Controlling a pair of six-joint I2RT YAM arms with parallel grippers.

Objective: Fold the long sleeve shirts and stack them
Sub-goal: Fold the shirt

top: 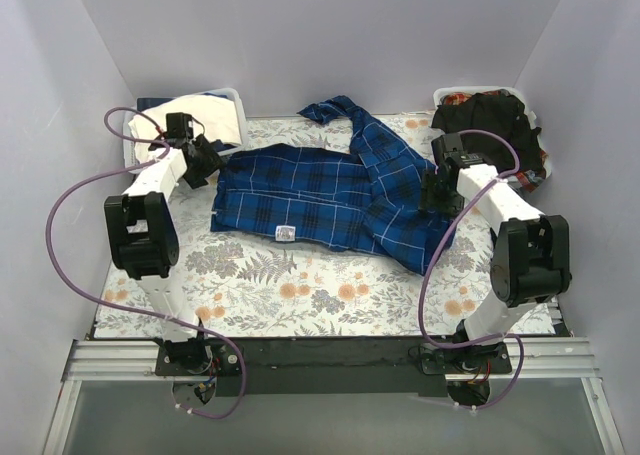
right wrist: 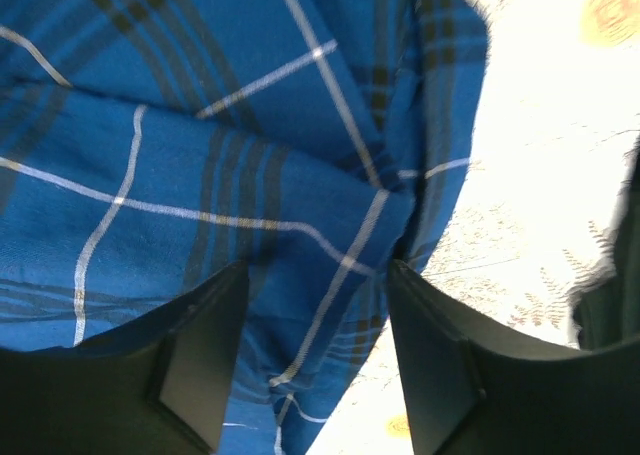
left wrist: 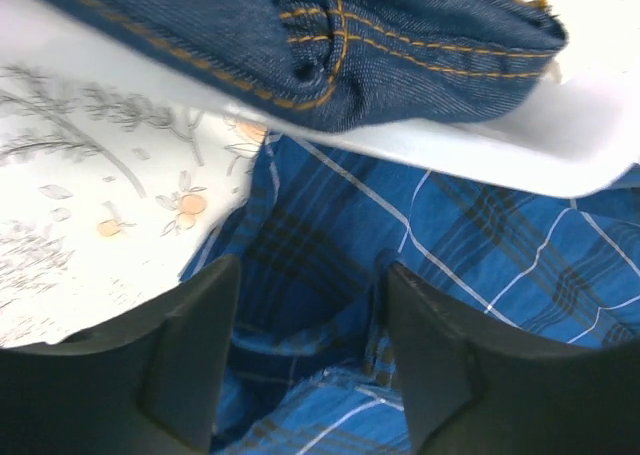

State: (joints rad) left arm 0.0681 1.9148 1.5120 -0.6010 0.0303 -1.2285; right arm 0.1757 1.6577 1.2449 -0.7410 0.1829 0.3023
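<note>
The royal-blue plaid shirt (top: 330, 190) lies spread on the floral table cover, its small white label (top: 284, 233) near the front edge and one sleeve reaching toward the back. My left gripper (top: 205, 161) is open over the shirt's left edge; in the left wrist view (left wrist: 312, 275) rumpled plaid cloth (left wrist: 330, 305) lies between the spread fingers. My right gripper (top: 437, 190) is open over the shirt's right edge; in the right wrist view (right wrist: 318, 275) a plaid fold (right wrist: 300, 175) lies between its fingers. The black shirt (top: 490, 125) is heaped in the back-right basket.
A white basket (top: 236, 97) at the back left holds pale cloth and blue jeans (left wrist: 400, 45); its rim (left wrist: 560, 150) hangs just beyond my left fingers. The back-right basket (top: 446, 96) stands behind my right arm. Grey walls enclose three sides.
</note>
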